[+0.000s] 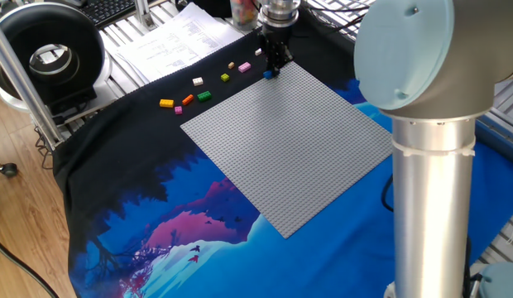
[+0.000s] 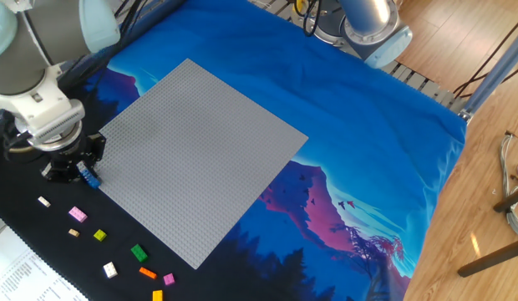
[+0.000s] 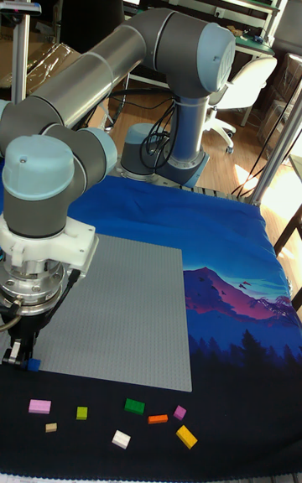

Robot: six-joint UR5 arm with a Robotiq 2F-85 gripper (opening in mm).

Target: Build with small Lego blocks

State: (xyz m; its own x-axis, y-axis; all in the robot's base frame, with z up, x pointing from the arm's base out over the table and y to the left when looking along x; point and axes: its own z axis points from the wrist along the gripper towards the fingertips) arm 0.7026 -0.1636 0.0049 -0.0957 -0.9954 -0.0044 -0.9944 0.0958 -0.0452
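My gripper is shut on a small blue Lego block and holds it just above the near edge of the grey baseplate. The other fixed view shows the blue block under the gripper at the plate's left edge. The tall view has the blue block at the plate's front-left corner. Loose blocks lie in a row on the black cloth: pink, lime, green, white, orange, yellow.
The arm's thick grey column fills the right foreground of one fixed view. Printed paper sheets and a black round device sit beyond the blocks. A blue printed cloth covers the table around the baseplate.
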